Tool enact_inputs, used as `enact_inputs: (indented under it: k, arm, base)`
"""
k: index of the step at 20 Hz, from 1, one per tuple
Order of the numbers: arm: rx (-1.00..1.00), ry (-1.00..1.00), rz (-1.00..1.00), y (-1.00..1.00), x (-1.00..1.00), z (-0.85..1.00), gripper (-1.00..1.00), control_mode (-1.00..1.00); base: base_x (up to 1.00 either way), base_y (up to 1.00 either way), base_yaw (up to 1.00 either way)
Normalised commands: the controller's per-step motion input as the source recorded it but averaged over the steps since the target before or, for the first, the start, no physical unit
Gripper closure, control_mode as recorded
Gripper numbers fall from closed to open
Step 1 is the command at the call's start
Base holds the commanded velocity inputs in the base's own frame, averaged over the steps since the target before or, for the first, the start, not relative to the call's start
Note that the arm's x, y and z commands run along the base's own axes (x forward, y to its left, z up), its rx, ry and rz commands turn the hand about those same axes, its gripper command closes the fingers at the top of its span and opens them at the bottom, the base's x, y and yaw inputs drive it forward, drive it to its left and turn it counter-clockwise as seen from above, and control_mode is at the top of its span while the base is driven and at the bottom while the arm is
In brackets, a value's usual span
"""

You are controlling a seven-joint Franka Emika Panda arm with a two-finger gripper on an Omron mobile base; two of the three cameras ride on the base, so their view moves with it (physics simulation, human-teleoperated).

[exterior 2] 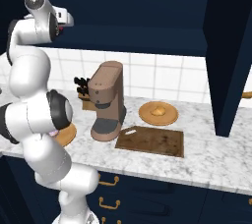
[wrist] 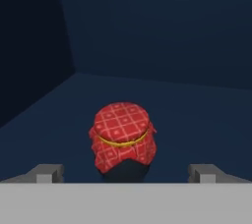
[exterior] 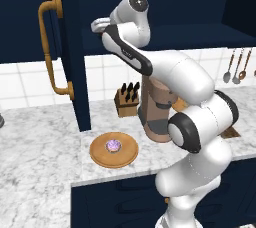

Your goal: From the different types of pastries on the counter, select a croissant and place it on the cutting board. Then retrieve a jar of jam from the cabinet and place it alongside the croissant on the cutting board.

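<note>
On the marbled desk (exterior 2: 206, 161) nearest the base lies the cutting board (exterior 2: 152, 141), bare, beside the coffee machine (exterior 2: 107, 101). Just behind the board the croissant (exterior 2: 158, 110) rests on a round wooden plate (exterior 2: 158, 114); a second plate (exterior: 114, 149) holds the purple-topped cake (exterior: 113, 145). Higher and farther in, the arm reaches into the open cabinet (exterior: 70, 47), where the gripper (wrist: 125, 174) has its jaws spread wide, fingertips (wrist: 48, 173) still short of the jar of jam (wrist: 123, 139) standing on the shelf (wrist: 197, 120), not touching it

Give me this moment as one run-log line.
phase: reach into cabinet | gripper: open, approaching jam jar | croissant: on round plate | cutting board: bare
</note>
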Motion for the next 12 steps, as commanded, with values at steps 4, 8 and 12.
enact_inputs:
  k: [4,8,12]
  arm:
    - [0.00,0.00,-0.01,0.00,0.25,-0.07,-1.00,-1.00]
    - [0.00,0.00,-0.01,0.04,0.33,-0.09,-1.00,-1.00]
    - [0.00,0.00,0.00,0.28,0.22,-0.05,-1.00,-1.00]
  base:
    - [0.00,0.00,0.00]
    - [0.00,0.00,0.00]
    - [0.00,0.00,0.00]
